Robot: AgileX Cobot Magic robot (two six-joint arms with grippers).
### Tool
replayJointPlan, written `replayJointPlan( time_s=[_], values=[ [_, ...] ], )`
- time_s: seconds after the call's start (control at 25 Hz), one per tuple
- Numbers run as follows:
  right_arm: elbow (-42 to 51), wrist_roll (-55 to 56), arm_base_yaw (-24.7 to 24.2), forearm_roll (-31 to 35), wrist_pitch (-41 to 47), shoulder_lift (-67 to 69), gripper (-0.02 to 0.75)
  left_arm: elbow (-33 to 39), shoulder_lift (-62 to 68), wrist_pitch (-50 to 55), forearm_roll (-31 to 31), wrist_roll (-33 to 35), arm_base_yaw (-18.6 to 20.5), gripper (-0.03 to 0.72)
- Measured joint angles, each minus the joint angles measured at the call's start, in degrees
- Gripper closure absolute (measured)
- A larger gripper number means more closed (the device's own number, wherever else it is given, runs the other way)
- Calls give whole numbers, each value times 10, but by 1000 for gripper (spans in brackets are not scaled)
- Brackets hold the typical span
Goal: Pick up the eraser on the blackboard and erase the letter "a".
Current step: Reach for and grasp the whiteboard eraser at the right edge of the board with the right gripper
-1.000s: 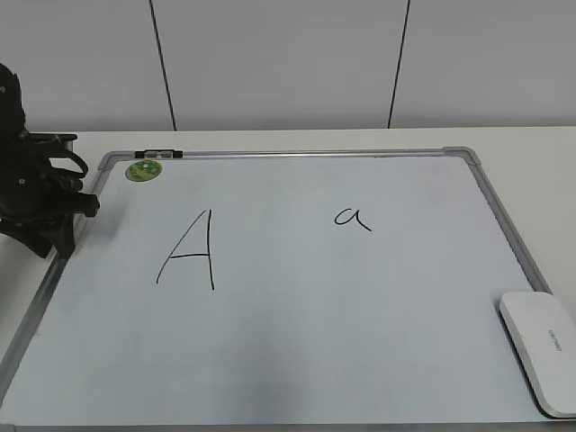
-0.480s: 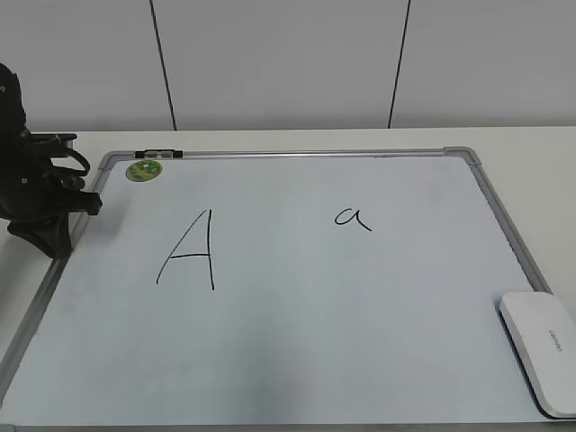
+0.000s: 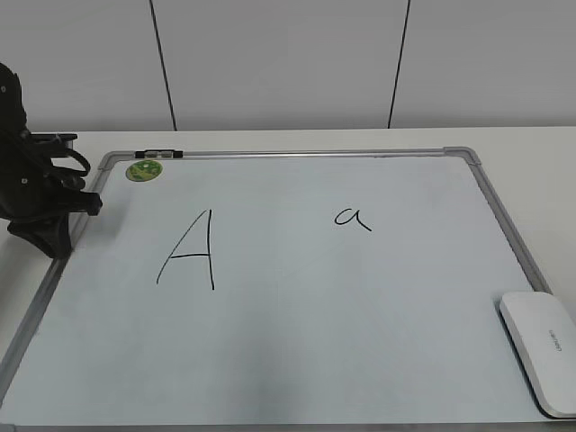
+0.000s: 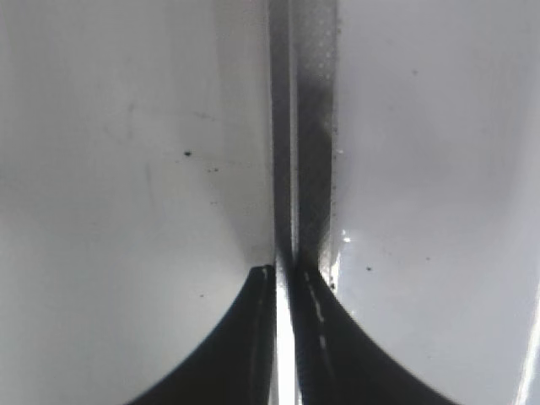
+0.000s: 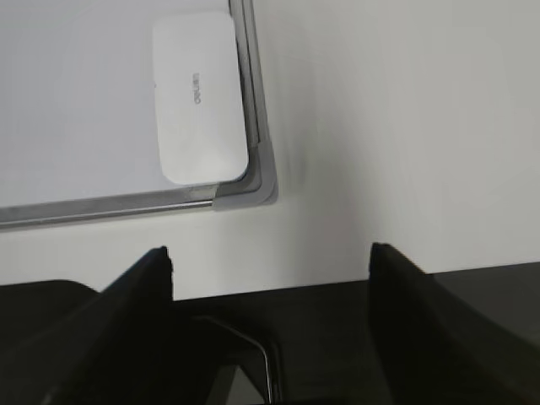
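The right hand [image 5: 270, 261] is spread wide, well back from the eraser [image 3: 540, 349] at the blackboard's [image 3: 504, 229] near right corner, and the left hand [image 4: 285, 278], pressed together, sits on the left frame, so a crooked grab could push the eraser off onto the tabletop [image 3: 540, 148].

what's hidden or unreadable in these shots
- Eraser: its lower right end is cut off by the frame edge in the exterior view; its grey lettering is too small to read in either view.
- Right hand: out of frame in the exterior view; only its two fingers show in its wrist view.
- Blackboard: near edge cropped in the exterior view.
- Left hand: fingers pressed together, blurred; anything beneath is hidden.
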Motion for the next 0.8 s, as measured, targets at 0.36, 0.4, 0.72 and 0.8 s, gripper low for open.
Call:
replayJointPlan(
  time_s=[0.36,0.4,0.72,0.8],
  values=[
    [-22,-25,18,42,-10,232,204,0,0,1,-1,0,0,659],
    [-22,-26,18,42,-17,247,204,0,0,1,-2,0,0,659],
    [-23,-29,18,52,-139,365,204,0,0,1,-2,0,0,659],
    [-30,-29,18,54,-152,396,204,0,0,1,-2,0,0,659]
  ],
)
